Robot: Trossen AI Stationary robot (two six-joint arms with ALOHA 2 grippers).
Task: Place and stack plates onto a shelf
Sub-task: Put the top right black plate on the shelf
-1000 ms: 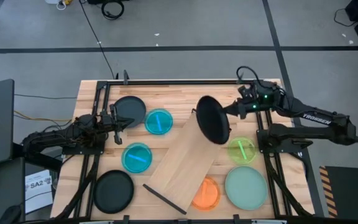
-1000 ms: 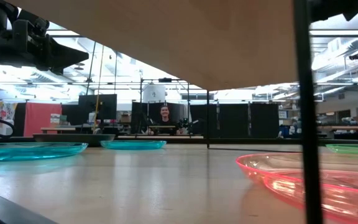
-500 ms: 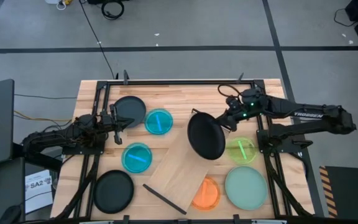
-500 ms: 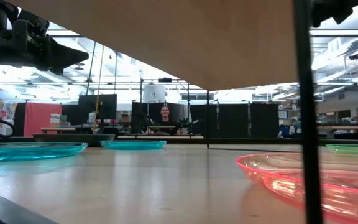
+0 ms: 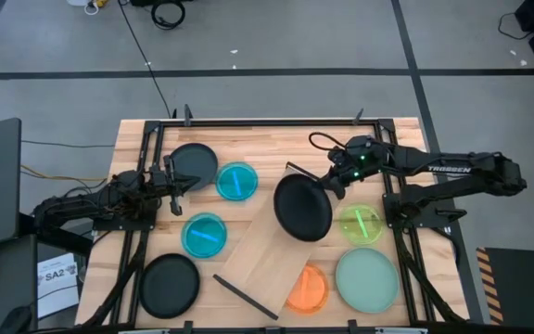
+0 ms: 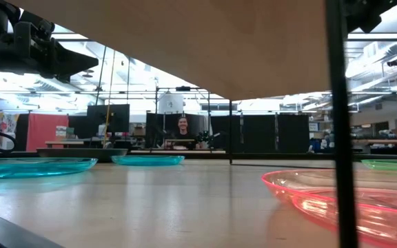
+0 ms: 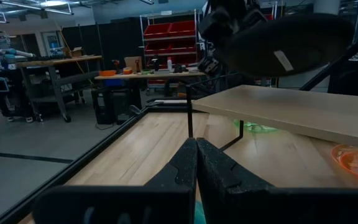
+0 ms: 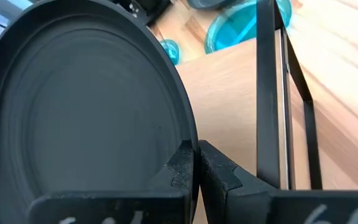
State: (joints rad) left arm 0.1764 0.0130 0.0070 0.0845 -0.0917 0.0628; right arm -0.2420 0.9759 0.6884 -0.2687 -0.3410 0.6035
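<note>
- Right gripper (image 5: 330,183) clamped on black plate's (image 5: 303,208) rim, above the shelf (image 5: 272,249).
- Left gripper (image 5: 182,182), fingers together, idles well left of shelf.
- We should level the plate before lowering.

Right arm (image 5: 452,171): "TROSSEN" is printed in white capitals along the forearm, as read in the high view.
Paper sheet (image 5: 56,276): "SA2" is printed in bold dark characters on a white sheet lying on the floor beside the table's left front corner; the smaller print on it cannot be read.
Right gripper (image 8: 195,163): white markings are seen on its housing in the right wrist view, cut off and unreadable.
</note>
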